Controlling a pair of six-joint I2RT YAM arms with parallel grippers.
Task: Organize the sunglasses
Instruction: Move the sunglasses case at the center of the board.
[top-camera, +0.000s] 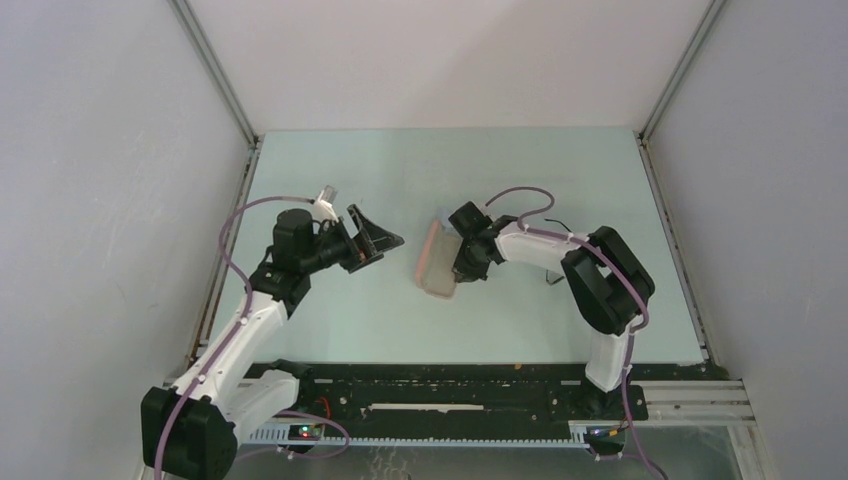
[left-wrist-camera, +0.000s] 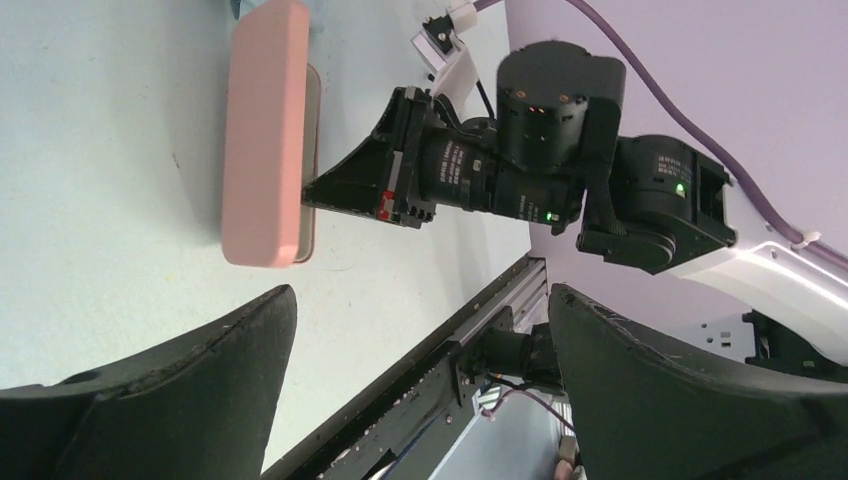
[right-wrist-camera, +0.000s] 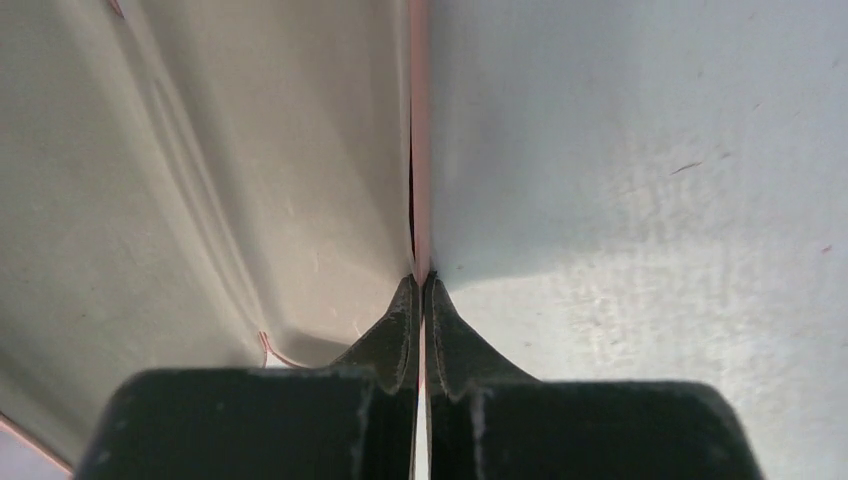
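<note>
The salmon-pink case (top-camera: 436, 258) lies mid-table, its lid wide open in the left wrist view (left-wrist-camera: 265, 130). My right gripper (top-camera: 462, 268) is shut on the case's thin pink rim (right-wrist-camera: 421, 200), with the beige inside of the case to the left of the fingers and the table to their right. My left gripper (top-camera: 375, 240) hangs open and empty to the left of the case, pointing at it (left-wrist-camera: 422, 295). Thin dark lines (top-camera: 556, 224) beside my right forearm look like the sunglasses, mostly hidden by the arm.
A corner of the grey-blue cloth (left-wrist-camera: 240, 8) shows past the far end of the case. White walls enclose the table on three sides. The black rail (top-camera: 450, 385) runs along the near edge.
</note>
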